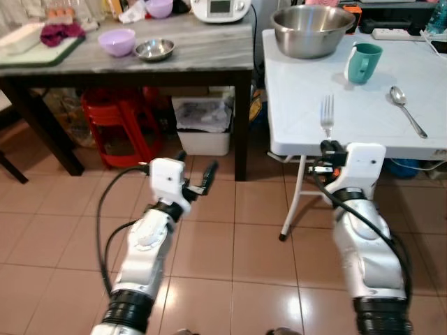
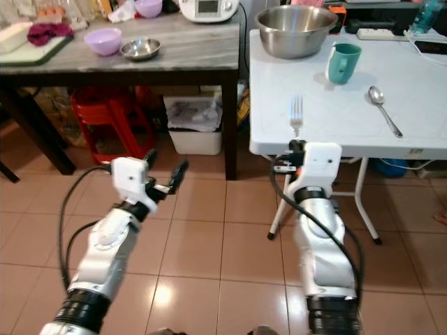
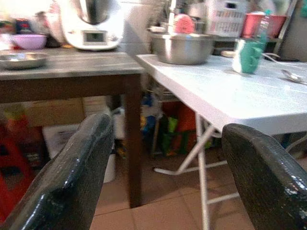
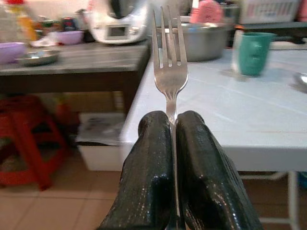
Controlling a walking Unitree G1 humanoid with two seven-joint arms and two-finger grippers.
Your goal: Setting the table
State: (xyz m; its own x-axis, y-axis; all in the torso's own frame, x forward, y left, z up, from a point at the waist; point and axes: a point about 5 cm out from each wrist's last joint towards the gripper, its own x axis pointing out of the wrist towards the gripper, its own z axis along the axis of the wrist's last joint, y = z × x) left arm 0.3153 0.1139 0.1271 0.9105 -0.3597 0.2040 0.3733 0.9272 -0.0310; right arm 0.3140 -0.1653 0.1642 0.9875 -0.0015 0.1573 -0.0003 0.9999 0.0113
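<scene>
My right gripper [image 4: 171,122] is shut on a silver fork [image 1: 326,115] whose tines [image 4: 168,45] stick out over the white folding table [image 1: 307,118]. On that table stand a teal mug [image 1: 363,63], a spoon [image 1: 407,109] and a large steel bowl [image 1: 312,29]. My left gripper [image 3: 163,158] is open and empty, held low above the tiled floor, left of the white table; both black fingers show in the left eye view.
A dark wooden table [image 1: 202,52] at the left carries a lilac bowl [image 1: 116,41], a small steel bowl [image 1: 155,49], a cutting board and a white appliance [image 1: 220,8]. Beneath it stand red stools [image 1: 119,122] and a white bin [image 1: 204,125]. Power strip at the white table's far edge.
</scene>
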